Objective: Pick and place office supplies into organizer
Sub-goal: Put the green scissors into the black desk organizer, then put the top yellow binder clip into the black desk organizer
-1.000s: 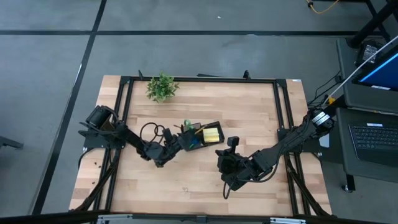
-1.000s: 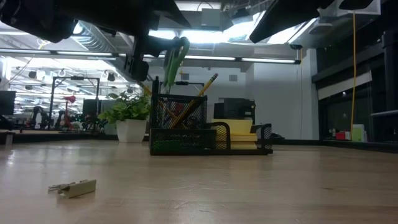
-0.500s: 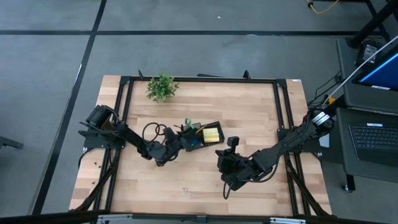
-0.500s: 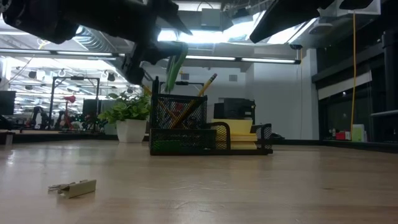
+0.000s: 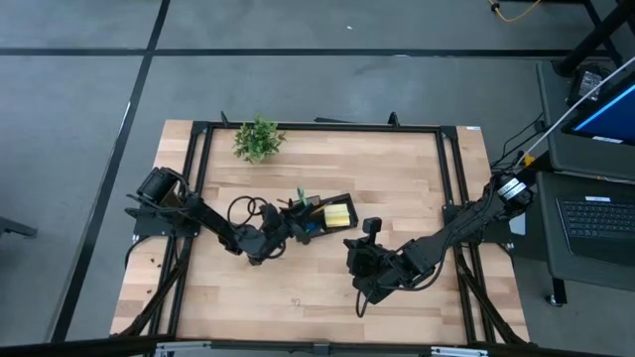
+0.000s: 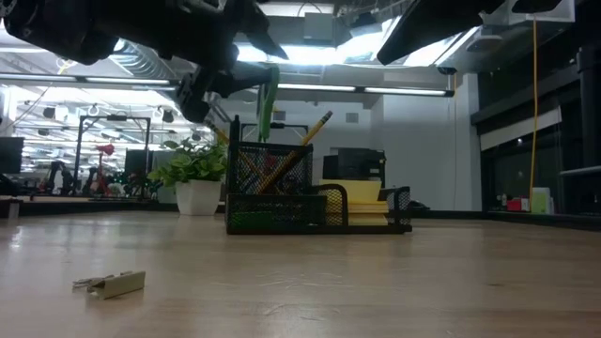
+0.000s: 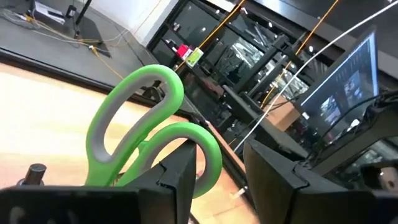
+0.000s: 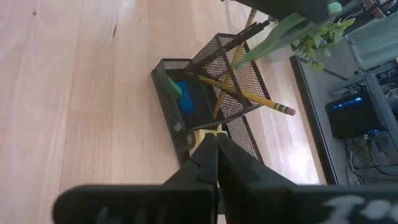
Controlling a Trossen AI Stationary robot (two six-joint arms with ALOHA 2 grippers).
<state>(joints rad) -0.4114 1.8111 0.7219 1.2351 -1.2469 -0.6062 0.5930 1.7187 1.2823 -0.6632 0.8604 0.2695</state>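
The black mesh organizer [image 5: 322, 216] [image 6: 310, 202] [image 8: 205, 93] stands mid-table. It holds pencils [image 8: 249, 93], a yellow pad [image 5: 339, 215], a blue block [image 8: 186, 99] and a green piece [image 8: 173, 84]. Green-handled scissors [image 7: 143, 124] [image 6: 269, 99] stand blade-down in its taller section, handles up. My left gripper [image 7: 221, 162] [image 5: 281, 226] is open just left of the organizer, level with the handles. My right gripper [image 8: 216, 146] [image 5: 369, 230] is shut and empty, above the table to the organizer's near right. My left gripper is open with one finger [image 7: 180, 177] right beside the scissors' lower handle loop [image 7: 208, 155]. Whether that finger touches the loop, I cannot tell. The scissors stand in the organizer on their own.
A small potted plant [image 5: 258, 139] [image 6: 192, 174] stands near the far edge. A loop of black cable [image 5: 243, 210] hangs by the left arm. A small flat clip-like piece [image 6: 113, 282] lies on the near part of the table. Black frame rails [image 5: 198, 169] border the wooden top.
My left gripper has turned a little, almost in place, just left of the organizer. The scissors' handles, leaning before, now stand more upright in the taller section. The right arm has kept still.
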